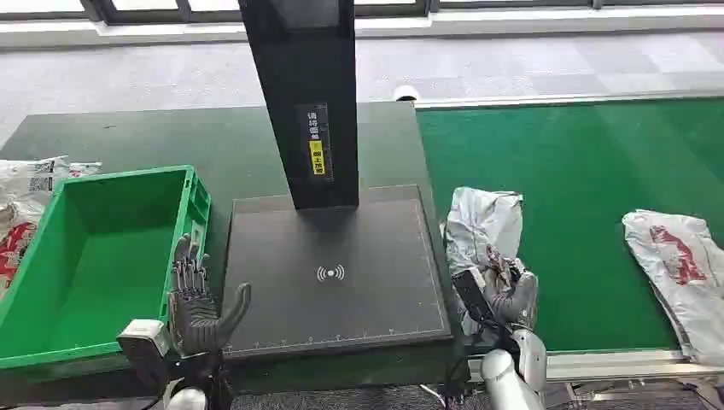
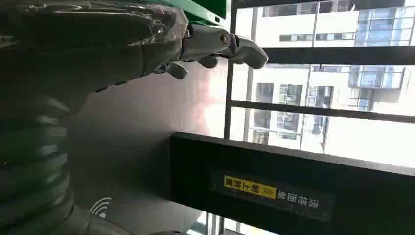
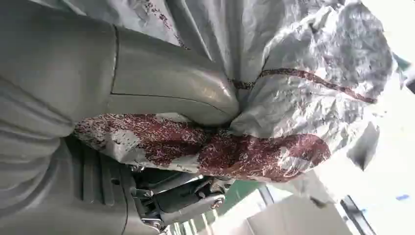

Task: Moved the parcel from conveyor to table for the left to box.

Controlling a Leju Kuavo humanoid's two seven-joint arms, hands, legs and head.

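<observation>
Right robot hand (image 1: 512, 295) raised at the near edge of the green conveyor (image 1: 598, 171), just beside the black scanner plate (image 1: 333, 273), its thumb (image 3: 171, 93) and fingers clenched into the crumpled silver parcel (image 1: 480, 224) with red print. The parcel rises from this grasp, its upper part standing over the conveyor beside the plate's edge; in the right wrist view the wrapping (image 3: 293, 98) bulges out past the thumb. Left robot hand (image 1: 198, 303) held upright at the plate's opposite near corner, palm toward the plate, fingers spread and holding nothing. Green box (image 1: 94, 256) on the dark bench (image 1: 128, 137) just beyond that hand, away from the plate. A second parcel (image 1: 679, 265) lies flat on the conveyor, well apart from the plate
</observation>
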